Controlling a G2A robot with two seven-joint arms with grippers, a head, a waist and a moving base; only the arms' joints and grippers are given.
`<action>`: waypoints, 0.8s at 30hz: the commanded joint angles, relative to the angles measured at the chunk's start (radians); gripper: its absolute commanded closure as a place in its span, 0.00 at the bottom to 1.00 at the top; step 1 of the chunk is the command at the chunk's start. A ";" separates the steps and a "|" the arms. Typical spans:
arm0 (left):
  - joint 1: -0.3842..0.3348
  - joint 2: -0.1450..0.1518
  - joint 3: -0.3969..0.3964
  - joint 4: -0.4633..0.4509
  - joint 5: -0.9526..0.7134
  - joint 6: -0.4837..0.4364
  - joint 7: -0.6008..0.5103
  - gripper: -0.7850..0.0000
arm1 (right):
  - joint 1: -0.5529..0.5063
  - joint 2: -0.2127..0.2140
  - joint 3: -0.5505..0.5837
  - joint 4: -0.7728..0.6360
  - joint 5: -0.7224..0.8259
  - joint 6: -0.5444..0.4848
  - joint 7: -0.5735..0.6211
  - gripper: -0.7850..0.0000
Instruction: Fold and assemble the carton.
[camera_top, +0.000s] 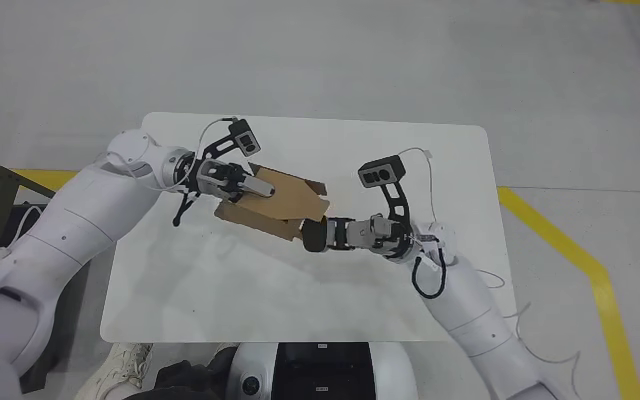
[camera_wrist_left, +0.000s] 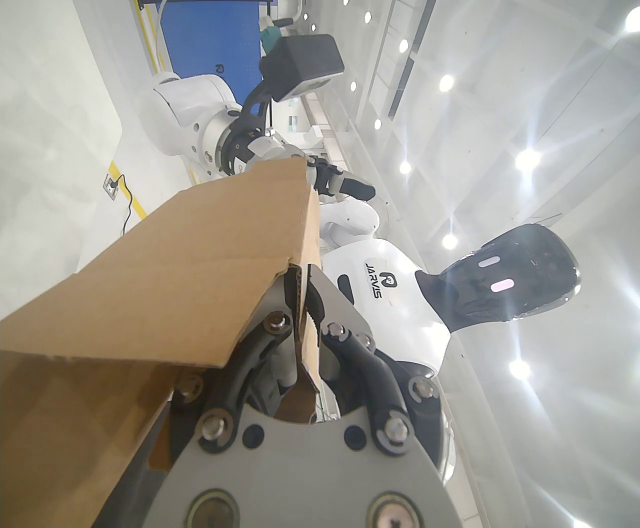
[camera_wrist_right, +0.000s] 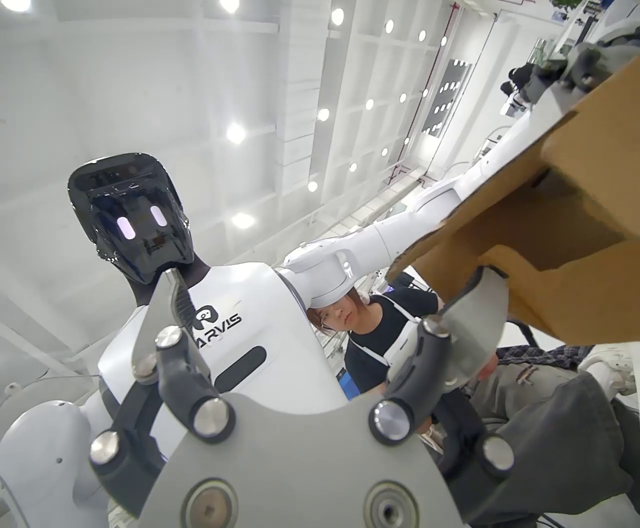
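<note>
The white counter (camera_top: 420, 160) lies beneath both tools. Your left tool (camera_wrist_left: 300, 282) is pinched tight on an edge of the brown carton (camera_top: 285, 203), which sits between the two tools. Your right tool (camera_top: 310, 236) is spread wide, one finger (camera_wrist_right: 472, 305) touching a carton flap.

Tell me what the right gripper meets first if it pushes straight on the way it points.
The carton. The right gripper sits open at the carton's near corner, and one of its fingers appears to touch the cardboard, though depth is hard to judge.
</note>
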 joint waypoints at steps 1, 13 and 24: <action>-0.002 -0.003 0.001 0.004 0.001 -0.003 0.000 1.00 | 0.001 -0.002 -0.010 -0.002 -0.006 0.006 0.006 0.00; -0.003 -0.009 -0.006 0.010 -0.016 -0.007 0.000 1.00 | 0.001 -0.008 0.007 0.019 -0.009 -0.006 -0.006 0.00; 0.021 0.023 -0.064 -0.023 -0.110 0.027 0.000 1.00 | -0.070 0.032 0.158 -0.017 -0.207 0.121 -0.206 0.00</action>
